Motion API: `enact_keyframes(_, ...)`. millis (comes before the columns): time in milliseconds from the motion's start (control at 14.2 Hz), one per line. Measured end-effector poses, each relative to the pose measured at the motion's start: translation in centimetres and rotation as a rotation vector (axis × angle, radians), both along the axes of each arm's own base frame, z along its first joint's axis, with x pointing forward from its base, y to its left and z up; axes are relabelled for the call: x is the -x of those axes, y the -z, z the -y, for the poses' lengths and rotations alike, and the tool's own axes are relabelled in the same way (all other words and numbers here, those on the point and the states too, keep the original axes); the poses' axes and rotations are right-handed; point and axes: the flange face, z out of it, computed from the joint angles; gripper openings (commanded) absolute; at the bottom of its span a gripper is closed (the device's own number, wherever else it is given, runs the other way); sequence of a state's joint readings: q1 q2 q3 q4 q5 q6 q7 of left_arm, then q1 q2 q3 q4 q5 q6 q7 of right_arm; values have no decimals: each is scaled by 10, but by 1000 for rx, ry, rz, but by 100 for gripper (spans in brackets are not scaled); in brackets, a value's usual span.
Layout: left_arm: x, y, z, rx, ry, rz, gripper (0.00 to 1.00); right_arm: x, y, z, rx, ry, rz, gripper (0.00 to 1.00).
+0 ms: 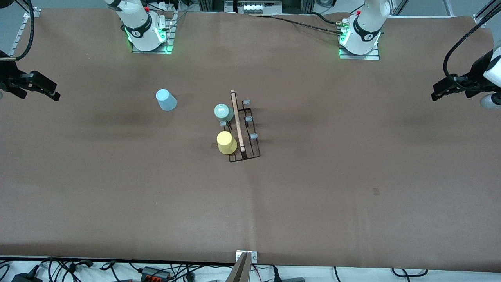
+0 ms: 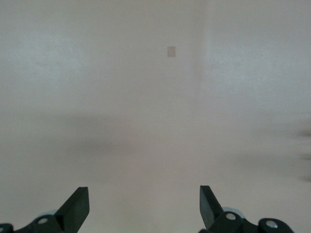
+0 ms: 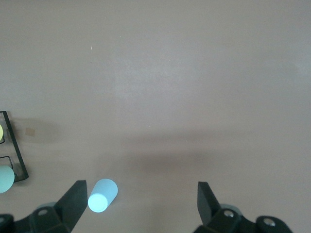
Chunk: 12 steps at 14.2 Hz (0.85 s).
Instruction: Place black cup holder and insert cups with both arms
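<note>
The black cup holder (image 1: 245,131) stands in the middle of the table, its wooden rod (image 1: 237,119) on top. A pale green cup (image 1: 223,112) and a yellow cup (image 1: 226,142) hang on its pegs, on the side toward the right arm's end. The light blue cup (image 1: 166,100) stands mouth down on the table, apart from the holder and toward the right arm's end. My right gripper (image 1: 54,94) hangs open and empty over its end of the table. In its wrist view the blue cup (image 3: 102,195) shows below the gripper (image 3: 141,199). My left gripper (image 1: 433,96) hangs open over bare table (image 2: 144,201).
Three pegs with pale tips (image 1: 248,118) on the holder's side toward the left arm's end carry nothing. Small tape marks lie on the brown cover (image 1: 376,191) (image 2: 171,51). Both arm bases (image 1: 146,33) (image 1: 362,37) stand at the table's edge farthest from the front camera. Cables and a mount (image 1: 243,266) line the edge nearest it.
</note>
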<state>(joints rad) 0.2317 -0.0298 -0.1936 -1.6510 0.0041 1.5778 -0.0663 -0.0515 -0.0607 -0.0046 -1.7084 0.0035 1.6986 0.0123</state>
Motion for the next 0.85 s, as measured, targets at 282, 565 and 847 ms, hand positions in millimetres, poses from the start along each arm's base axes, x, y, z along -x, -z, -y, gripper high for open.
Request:
enact_keyframes(282, 0, 0, -2, 0, -3, 0, 100, 0, 0, 7, 0, 13, 0, 100)
enact_keyframes(565, 0, 0, -2, 0, -3, 0, 100, 1, 0, 7, 0, 10, -4, 100)
enact_keyframes(847, 0, 0, -2, 1, -3, 0, 100, 1, 2, 1, 1, -16, -12, 100)
